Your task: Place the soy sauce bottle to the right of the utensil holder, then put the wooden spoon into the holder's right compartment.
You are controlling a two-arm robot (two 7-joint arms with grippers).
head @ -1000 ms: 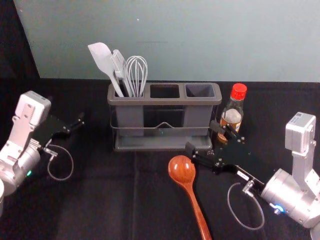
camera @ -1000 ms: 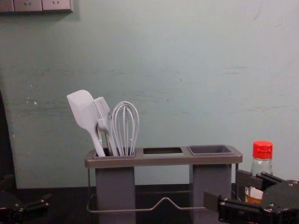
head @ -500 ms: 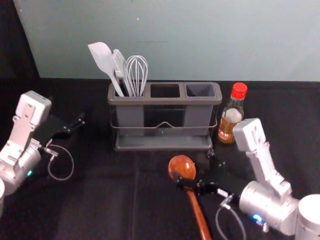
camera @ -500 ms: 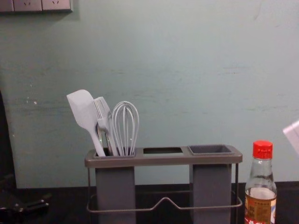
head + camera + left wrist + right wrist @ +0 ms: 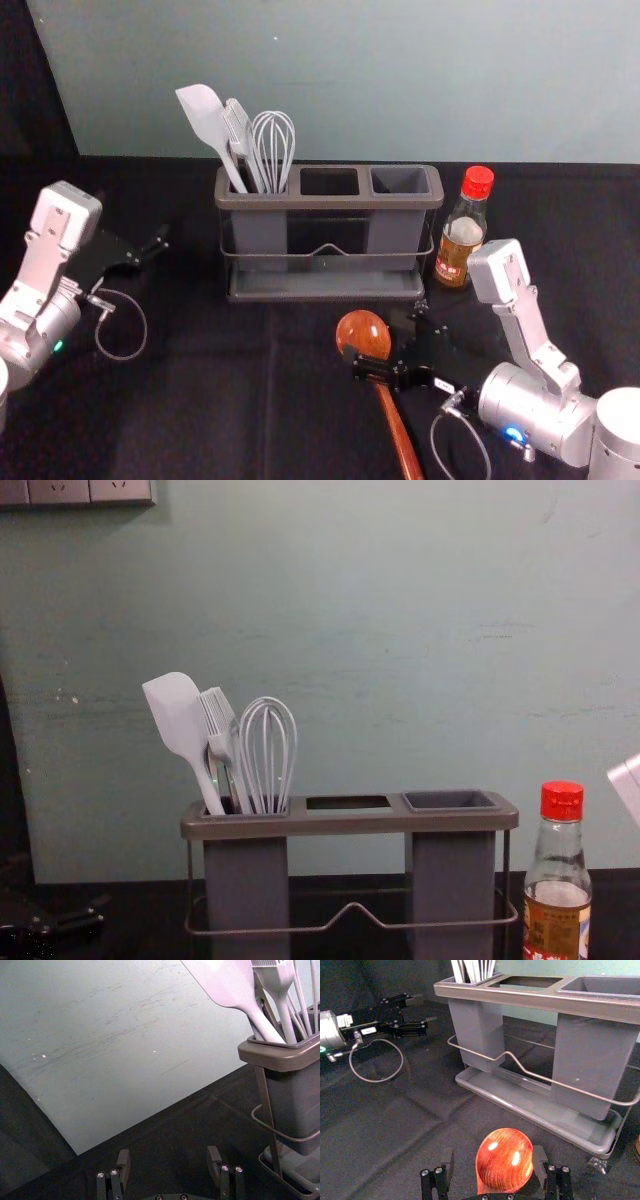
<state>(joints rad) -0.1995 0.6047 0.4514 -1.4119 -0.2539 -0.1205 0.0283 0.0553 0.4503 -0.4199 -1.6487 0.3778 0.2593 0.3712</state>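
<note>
Pale green wall point(image 5: 400, 80) at the back, w/ white switches point(image 5: 90, 490) up high on the left & a black cloth point(image 5: 210, 400) in front of it. On the cloth is the gray utensil holder point(image 5: 330, 201). Its left compartment has a white spatula point(image 5: 206, 118), a white brush point(image 5: 238, 125) & a white whisk point(image 5: 273, 150), all sticking up. The soy sauce bottle point(image 5: 462, 235) stands up straight, just to the right of the holder, w/ its red cap on. The wooden spoon point(image 5: 364, 333) lies on the cloth in front of the holder. Its round end is nr the holder & its handle runs toward the robot.

The right gripper point(image 5: 385, 334) is low down at the spoon's round end. Its fingers are spread, w/ the round end btwn them. There's a gap on one side. On the other side, the finger is right by the wood; can't tell if they touch. The left gripper point(image 5: 133, 218) is parked off to the left of the holder, w/ its fingers spread wide, too.
</note>
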